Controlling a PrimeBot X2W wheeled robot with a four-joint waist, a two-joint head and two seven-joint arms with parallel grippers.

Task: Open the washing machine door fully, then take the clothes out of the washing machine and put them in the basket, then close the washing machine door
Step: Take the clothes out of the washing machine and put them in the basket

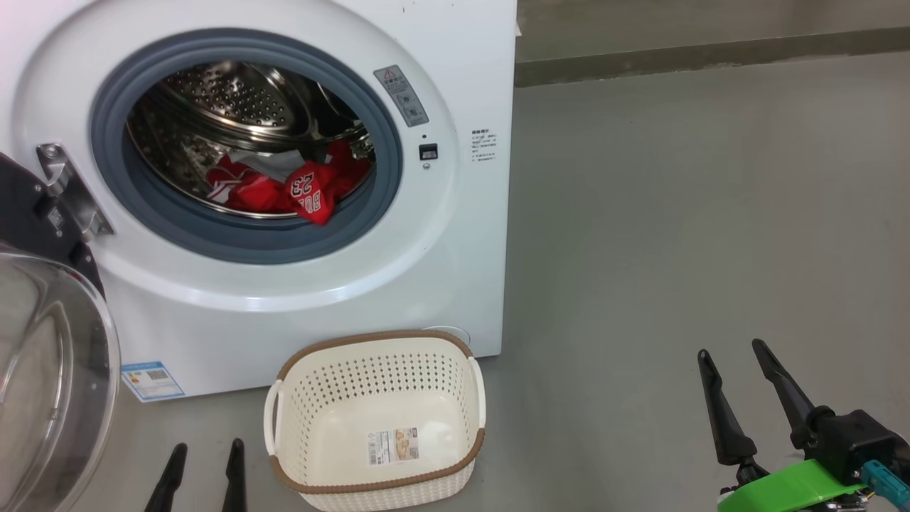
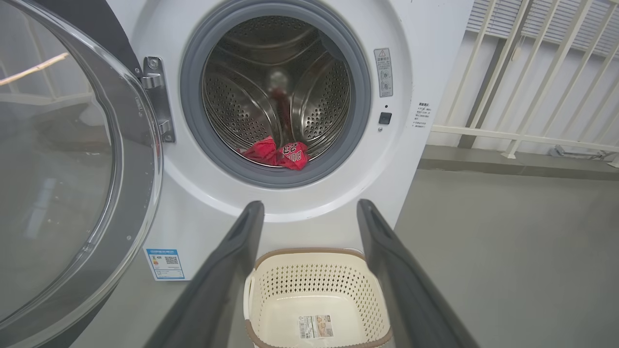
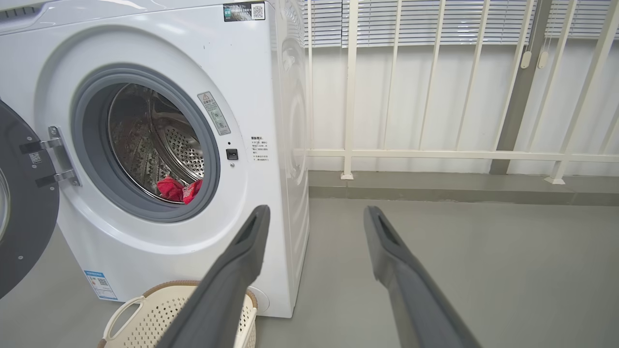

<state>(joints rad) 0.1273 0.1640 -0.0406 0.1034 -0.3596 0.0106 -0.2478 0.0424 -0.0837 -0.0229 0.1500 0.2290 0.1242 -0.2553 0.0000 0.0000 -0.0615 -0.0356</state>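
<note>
While the basket (image 1: 370, 380) sits on grey floor (image 1: 675, 213), white railing (image 3: 435, 154) stands beyond.

1. One washing machine (image 1: 426, 284) is counted, upper left.
2. One washing machine door (image 1: 43, 370) is counted, left edge.
3. One basket (image 1: 373, 334) is counted, bottom centre.
4. Clothes (image 1: 298, 188): one red heap is noted; garment number undetermined.
5. Two grippers are counted: left gripper (image 1: 207, 446), right gripper (image 1: 731, 348).

Left gripper (image 1: 206, 455) at seven o'clock points to twelve, right gripper (image 1: 732, 352) at four o'clock leans toward eleven, both with jaws spread wide and empty.
</note>
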